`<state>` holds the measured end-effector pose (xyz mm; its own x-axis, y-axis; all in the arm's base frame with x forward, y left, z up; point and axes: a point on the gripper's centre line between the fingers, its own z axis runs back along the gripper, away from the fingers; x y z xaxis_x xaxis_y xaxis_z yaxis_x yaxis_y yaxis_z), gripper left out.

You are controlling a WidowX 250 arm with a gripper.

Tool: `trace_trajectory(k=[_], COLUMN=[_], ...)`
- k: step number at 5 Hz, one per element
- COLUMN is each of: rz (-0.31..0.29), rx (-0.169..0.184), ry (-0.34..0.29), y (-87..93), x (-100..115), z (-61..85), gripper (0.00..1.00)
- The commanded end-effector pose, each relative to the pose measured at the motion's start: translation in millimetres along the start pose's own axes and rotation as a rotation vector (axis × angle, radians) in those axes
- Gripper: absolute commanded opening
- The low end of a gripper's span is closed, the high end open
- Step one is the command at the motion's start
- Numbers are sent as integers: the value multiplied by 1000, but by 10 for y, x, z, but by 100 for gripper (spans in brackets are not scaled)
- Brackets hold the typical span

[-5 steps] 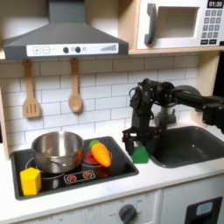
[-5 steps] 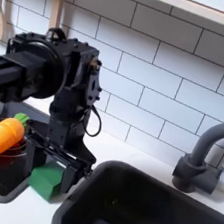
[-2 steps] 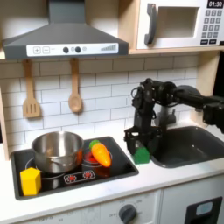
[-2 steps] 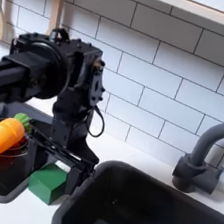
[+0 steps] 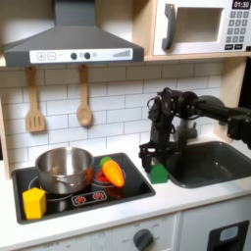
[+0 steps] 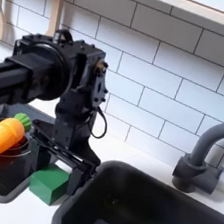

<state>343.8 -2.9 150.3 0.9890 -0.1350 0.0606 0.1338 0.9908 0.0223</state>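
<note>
My black gripper [image 5: 153, 165] points down at the counter between the stove and the sink. In the second exterior view the gripper [image 6: 60, 167] stands open, with its fingers spread just above and to either side of a green block [image 6: 47, 184]. That green block [image 5: 158, 175] lies on the white counter at the stove's right edge. An orange carrot [image 5: 114, 173] with a green top lies on the stove to the first exterior view's left of the gripper, and the carrot [image 6: 2, 136] also shows in the second exterior view.
A steel pot [image 5: 65, 169] and a yellow block [image 5: 34, 203] sit on the black stove [image 5: 93, 199]. The dark sink [image 5: 214, 163] lies right of the gripper, with a grey faucet [image 6: 203, 157] behind it. A wooden spatula [image 5: 34, 103] and spoon [image 5: 84, 98] hang on the tiled wall.
The gripper has shifted slightly toward the second exterior view's right, and more of the green block shows beneath it. The carrot, pot and yellow block have not moved.
</note>
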Motion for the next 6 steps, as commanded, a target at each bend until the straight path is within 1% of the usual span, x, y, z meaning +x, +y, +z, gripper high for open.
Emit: trace_trajectory(k=[1,2,3,4,5,6], rz=[-3,-15,-23,-21,-17,-1], rx=[-4,-5,-5,-7,-16,-31], ry=[39,35,35,23,16,23], y=[27,22,32,54,68,82], x=[-24,-41,-46,-69,-77,-126], z=[-124,-121,-130,-88,-59,-28], gripper=[100,100,0,0,0,0])
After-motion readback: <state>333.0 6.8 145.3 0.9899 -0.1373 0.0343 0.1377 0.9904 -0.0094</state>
